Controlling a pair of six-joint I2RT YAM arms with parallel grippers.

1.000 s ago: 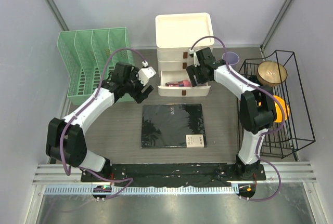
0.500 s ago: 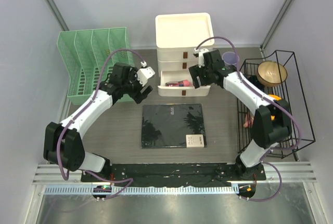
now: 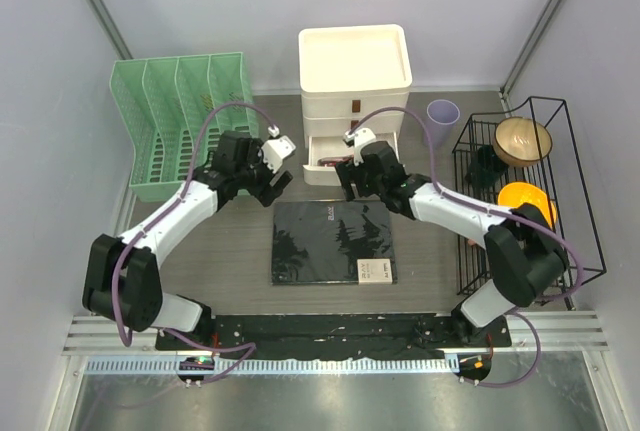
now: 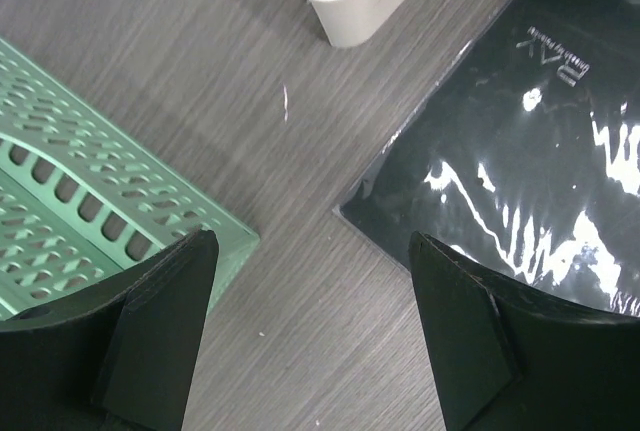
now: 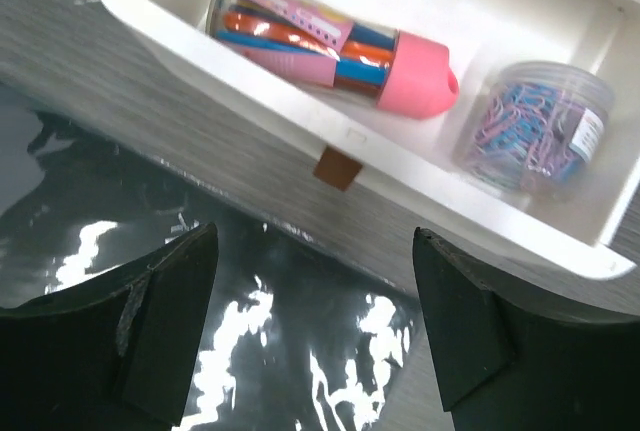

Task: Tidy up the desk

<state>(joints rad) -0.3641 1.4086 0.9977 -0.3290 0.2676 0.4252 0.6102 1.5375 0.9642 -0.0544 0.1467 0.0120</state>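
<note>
The desk [image 3: 225, 246] is a dark wood-grain top. A black notebook [image 3: 333, 241] lies flat at its middle. Behind it stands a white drawer unit [image 3: 355, 61] with its bottom drawer [image 5: 250, 116] pulled out. In the drawer lie a pink pen case [image 5: 330, 46] and a clear jar of paper clips [image 5: 535, 126]. My right gripper [image 5: 312, 251] hangs open and empty over the notebook's far edge [image 5: 250, 331], just in front of the drawer's brown tab [image 5: 337, 167]. My left gripper [image 4: 310, 261] is open and empty above bare desk, beside the notebook's far left corner [image 4: 520, 151].
A green file rack [image 3: 180, 121] stands at the back left, its corner [image 4: 90, 181] close to my left finger. A purple cup [image 3: 443, 113] sits right of the drawers. A black wire rack [image 3: 530, 211] at the right holds a wooden bowl [image 3: 522, 141] and an orange object [image 3: 525, 199].
The right arm has swung left and toward the near side, from over the open drawer to the notebook's far edge. The left gripper has barely shifted.
</note>
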